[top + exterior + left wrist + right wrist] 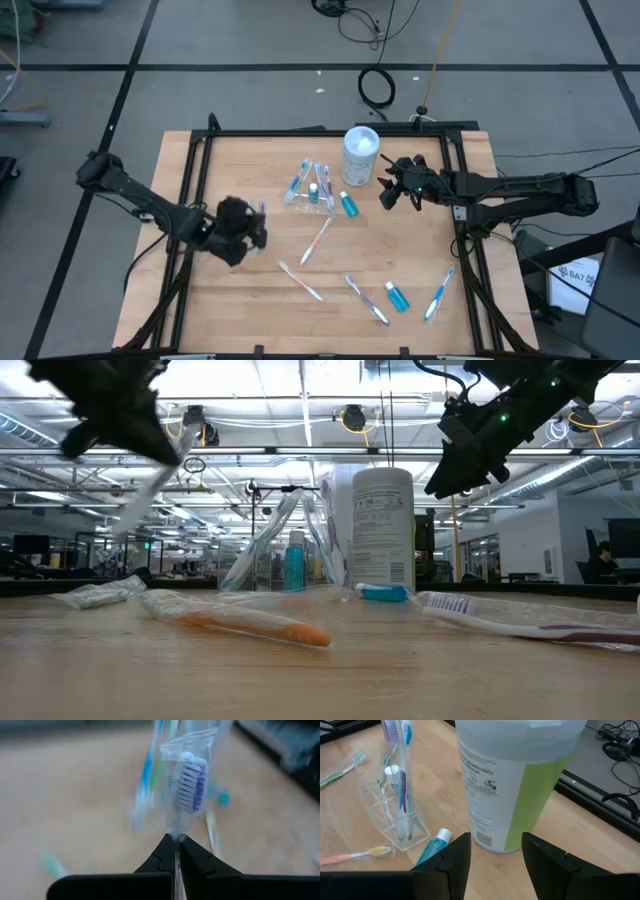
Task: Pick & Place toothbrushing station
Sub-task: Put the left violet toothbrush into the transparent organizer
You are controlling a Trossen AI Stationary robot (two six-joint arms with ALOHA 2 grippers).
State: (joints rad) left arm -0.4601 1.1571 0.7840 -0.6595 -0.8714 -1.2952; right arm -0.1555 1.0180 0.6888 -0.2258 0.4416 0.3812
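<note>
Left end effector point(177, 851): gripping a wrapped toothbrush point(191, 785), lifting it above the surface point(250, 300).
Right end effector point(495, 851): hovering with fingers apart, facing the canister point(512, 780).
Cup point(312, 195): holding brushes, sitting beside the canister.
Tubes, brushes: lying scattered on the surface.

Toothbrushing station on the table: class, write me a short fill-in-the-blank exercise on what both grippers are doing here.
1. The left gripper is shut on a wrapped ____.
2. The right gripper is open, facing the white ____.
3. The clear cup holds toothbrushes and a small blue ____.

Missing words: toothbrush; canister; tube.
</note>
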